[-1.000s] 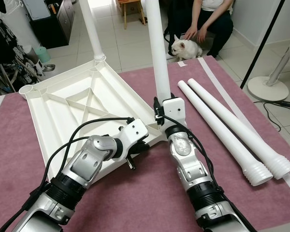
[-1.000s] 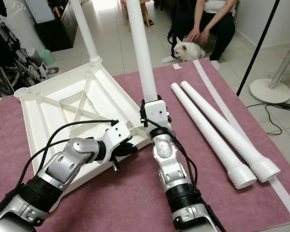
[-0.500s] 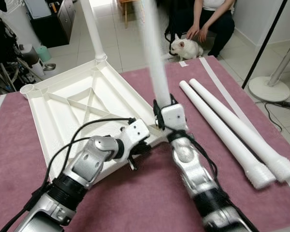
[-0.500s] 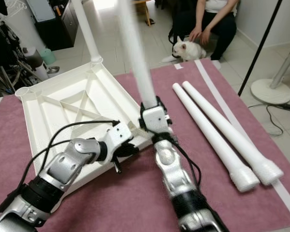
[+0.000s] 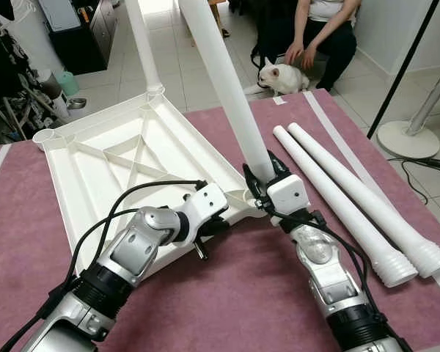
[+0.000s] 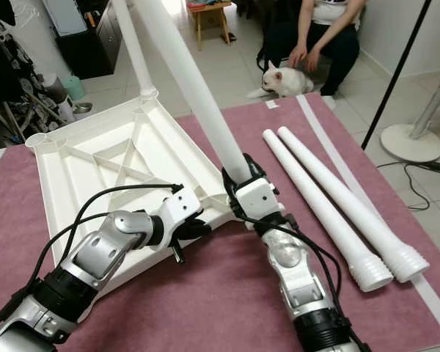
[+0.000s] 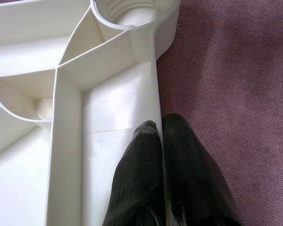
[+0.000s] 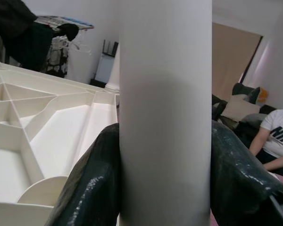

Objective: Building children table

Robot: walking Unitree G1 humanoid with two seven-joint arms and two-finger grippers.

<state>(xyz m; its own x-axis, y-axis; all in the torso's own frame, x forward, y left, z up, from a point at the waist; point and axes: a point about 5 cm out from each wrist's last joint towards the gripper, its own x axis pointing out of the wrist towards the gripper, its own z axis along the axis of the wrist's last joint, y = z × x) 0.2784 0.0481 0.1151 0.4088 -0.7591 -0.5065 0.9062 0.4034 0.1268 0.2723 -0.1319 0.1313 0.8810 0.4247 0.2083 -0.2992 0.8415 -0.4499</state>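
Note:
The white tabletop (image 5: 110,172) lies upside down on the purple mat. One white leg (image 5: 143,44) stands in its far corner socket. My right gripper (image 5: 268,178) is shut on a second leg (image 5: 224,81), which leans up and to the left, its lower end at the near right corner socket (image 5: 253,198). In the right wrist view both fingers (image 8: 92,183) press that leg (image 8: 165,94). My left gripper (image 7: 161,129) is shut on the tabletop rim (image 7: 155,84), a little short of the open socket (image 7: 132,12). Two loose legs (image 5: 337,198) lie on the mat at right.
A person crouches beyond the mat, petting a white dog (image 5: 282,73). A fan base (image 5: 407,136) and a slanted black pole (image 5: 400,66) stand at right. The mat (image 5: 227,293) is bare near me. Another empty socket (image 5: 42,137) sits at the tabletop's left corner.
My right arm has swung right, and the leg it holds has tipped from upright to a lean toward the left. The left gripper still pinches the rim.

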